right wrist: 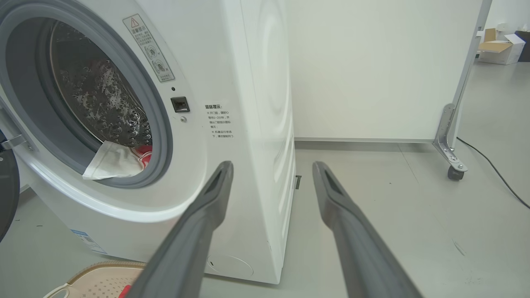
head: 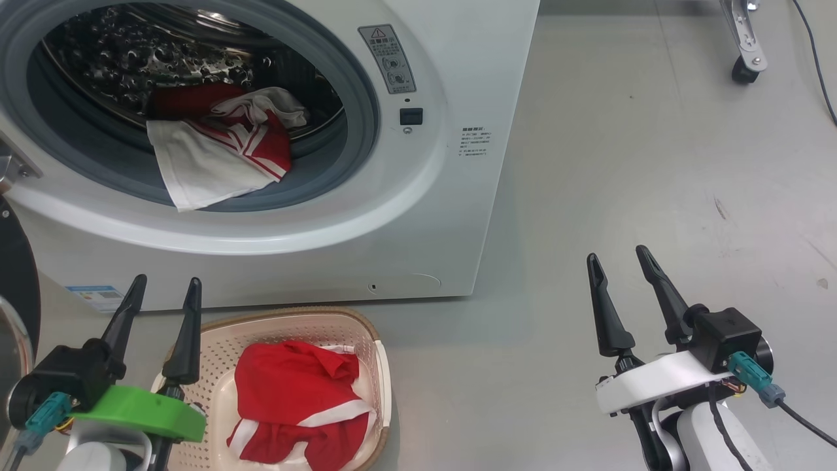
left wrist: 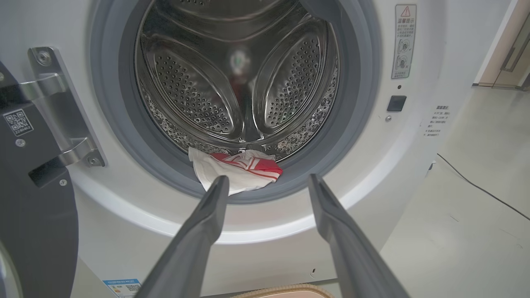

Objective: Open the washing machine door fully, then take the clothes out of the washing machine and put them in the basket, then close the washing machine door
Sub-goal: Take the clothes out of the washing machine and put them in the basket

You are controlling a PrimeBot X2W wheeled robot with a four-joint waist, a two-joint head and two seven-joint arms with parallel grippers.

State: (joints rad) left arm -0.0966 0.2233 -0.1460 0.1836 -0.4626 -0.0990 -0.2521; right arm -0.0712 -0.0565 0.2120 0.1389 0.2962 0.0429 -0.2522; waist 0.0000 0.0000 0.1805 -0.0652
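The left tool is released: its two dark fingers stand apart and hold nothing. It hangs low in front of the washing machine, and its fingers point toward the round opening. Straight ahead of it, past the fingertips, a white and red garment lies at the bottom of the steel drum and hangs a little over the grey seal. To the left of this tool the door with the black rim stands swung open on its metal hinge. Just to the right of the left tool, and lower, the cream basket stands on the floor, close to the front of the machine. Inside the basket lies a red garment with white stripes.

The right tool is released too, with fingers apart and empty. It is well to the right of the basket, over the bare floor, past the right corner of the machine. The front and the white side of the machine are ahead of it and to its left. Far ahead and to its right a black cable runs on the floor beside a small wheel of a metal stand.
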